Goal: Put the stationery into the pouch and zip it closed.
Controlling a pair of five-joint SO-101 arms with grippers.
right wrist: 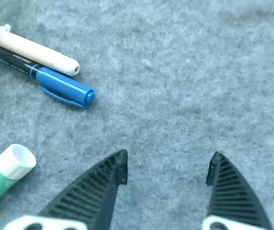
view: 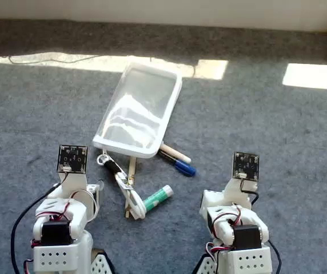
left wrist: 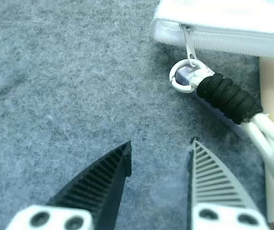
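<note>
We saw the white pouch (view: 138, 111) lying flat, with a cream pen (view: 175, 153), a blue pen (view: 179, 165) and a green glue stick (view: 156, 197) near it.

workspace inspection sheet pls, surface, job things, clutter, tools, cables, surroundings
surface: grey carpet, sun patches across its far part
job's things: white pouch lying flat; outside it, by its near edge, a cream marker, blue-capped pen, green glue stick and wooden stick; a white strap hangs off the zip pull ring
clutter: nothing seen
tools: left tool open over bare carpet near the ring; right tool open over bare carpet near the pen
cables: black lead by the left arm's base
surroundings: pale wall beyond the carpet
</note>
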